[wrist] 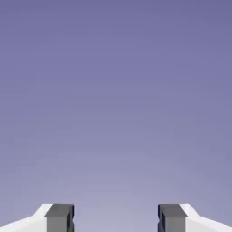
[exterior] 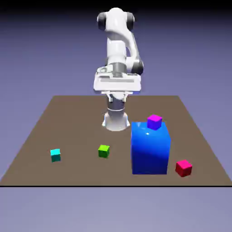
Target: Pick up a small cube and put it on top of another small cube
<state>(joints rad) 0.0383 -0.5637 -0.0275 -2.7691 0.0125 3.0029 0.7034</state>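
Red marks the small cube to be lifted; it rests on the bench at the exterior view's right, near the big blue block. The magenta cube, its destination, appears at the block's top; whether it sits there or behind is unclear. Pincer fingers stand apart with nothing between them, presumably ready for pickup. Count: one arm, one big block, four small cubes: one red, one magenta, one green, one cyan.

exterior: across the table, above, facing the robot | hand: close behind claw, facing backdrop | shared: claw, backdrop
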